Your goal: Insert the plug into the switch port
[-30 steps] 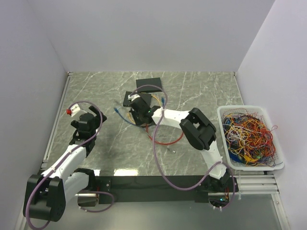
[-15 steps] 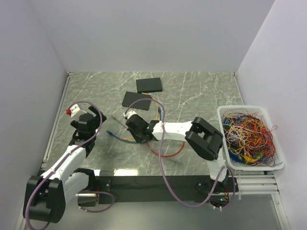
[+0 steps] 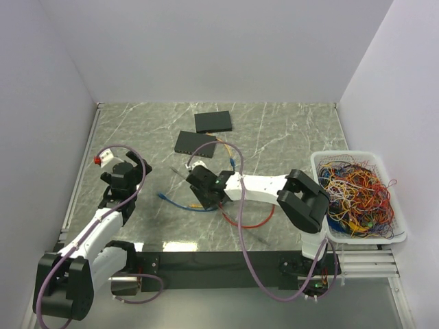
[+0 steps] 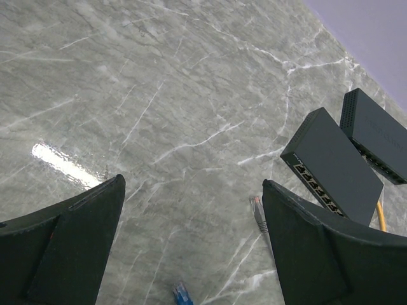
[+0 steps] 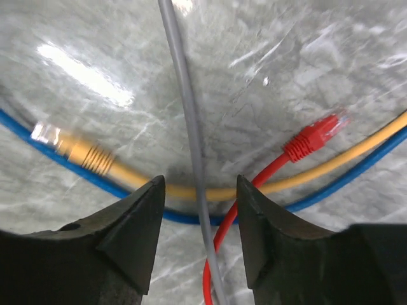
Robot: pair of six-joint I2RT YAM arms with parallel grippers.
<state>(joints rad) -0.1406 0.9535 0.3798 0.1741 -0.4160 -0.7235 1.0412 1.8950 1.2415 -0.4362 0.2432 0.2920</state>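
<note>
Right gripper (image 5: 198, 190) is hanging low over the marble table (image 4: 127, 95), jaws spread, gripping nothing. Grey cable (image 5: 186, 108) is running lengthwise through the gap, with yellow plug (image 5: 76, 149) lying to one side and red plug (image 5: 316, 133) to the other. Left gripper (image 4: 191, 190), likewise spread and empty, is sitting well apart at the left. Farther out, grey plug (image 4: 257, 213) is lying loose near the port face of the near switch (image 4: 331, 166), not touching it, its long axis looking askew to the ports. Right arm is nearer; the plug is lying up-cable from it.
</note>
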